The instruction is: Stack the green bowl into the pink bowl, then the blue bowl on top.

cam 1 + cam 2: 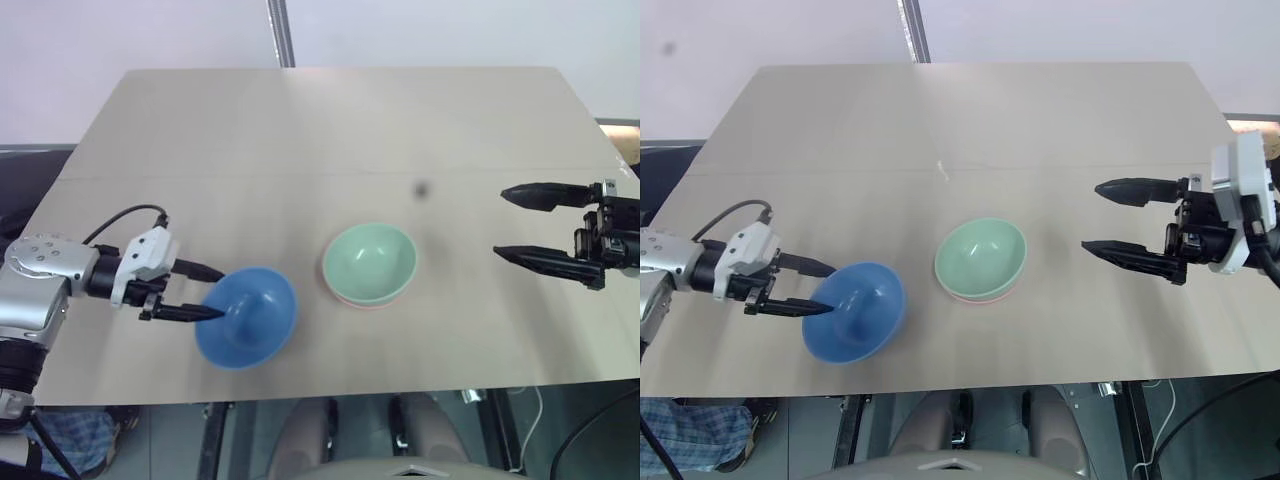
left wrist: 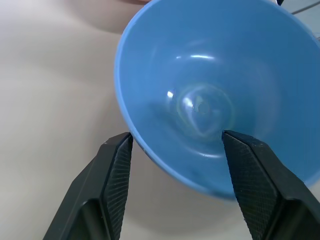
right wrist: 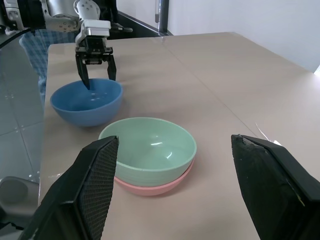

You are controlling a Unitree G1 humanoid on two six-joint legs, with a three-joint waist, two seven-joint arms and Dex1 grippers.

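Note:
The green bowl (image 1: pixel 368 262) sits nested inside the pink bowl (image 3: pixel 150 187) at the middle of the table, with only the pink rim showing beneath it. The blue bowl (image 1: pixel 245 317) stands upright to their left, near the front edge. My left gripper (image 1: pixel 215 293) is open at the blue bowl's left rim, one finger over the inside and the other just outside the rim, not closed on it. My right gripper (image 1: pixel 500 222) is open and holds nothing, hanging above the table to the right of the stacked bowls.
The beige table (image 1: pixel 300 130) stretches bare behind the bowls. Its front edge runs close below the blue bowl. A metal pole (image 1: pixel 280 30) rises behind the far edge.

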